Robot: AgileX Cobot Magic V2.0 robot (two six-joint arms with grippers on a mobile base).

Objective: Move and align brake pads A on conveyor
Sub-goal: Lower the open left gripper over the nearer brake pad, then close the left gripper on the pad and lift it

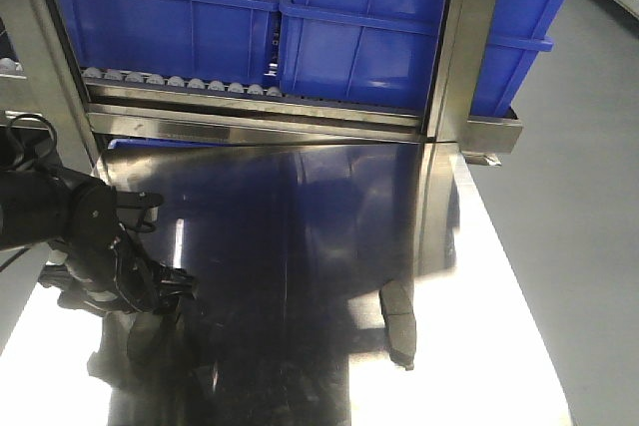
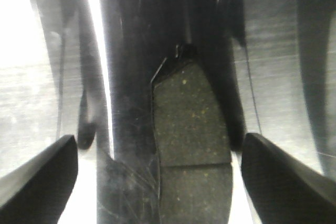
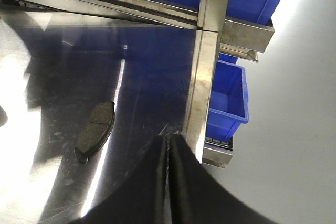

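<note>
Step in hand, as I'm reading it: pickup of a brake pad off the steel table (image 1: 329, 246).

The L gripper (image 2: 157, 142) is hanging w/ jaws spread wide. Its fingers (image 2: 39, 177) are straddling one brake pad (image 2: 191, 129) that's lying flat on the table, friction face up, groove running across from finger to finger. Neither finger seems to be touching it.

Taking the steel post (image 1: 454, 47) as ref:
- The L gripper is working well to the L of the post and nearer the robot.
- A second brake pad (image 1: 399, 321) is also lying flat on the table, nearer the robot than the post's foot and slightly L of it, well apart from the L arm.
- The R gripper (image 3: 169, 142) is hovering much nearer the robot than the post's foot w/ fingers pressed together, nothing btw them.

Next move, my judgement: the L gripper needs lowering until its tips are flanking the pad's long edges, then closing across the short width. The pad is thin on slick steel, so I'm expecting it to slip unless the grip is low & square. After that it's carrying to the conveyor, location unknown from here.

Writing/brands: nothing readable. The blue bins (image 1: 389, 37) behind the post are showing no label, and the pad face is showing no marking I can make out.
</note>
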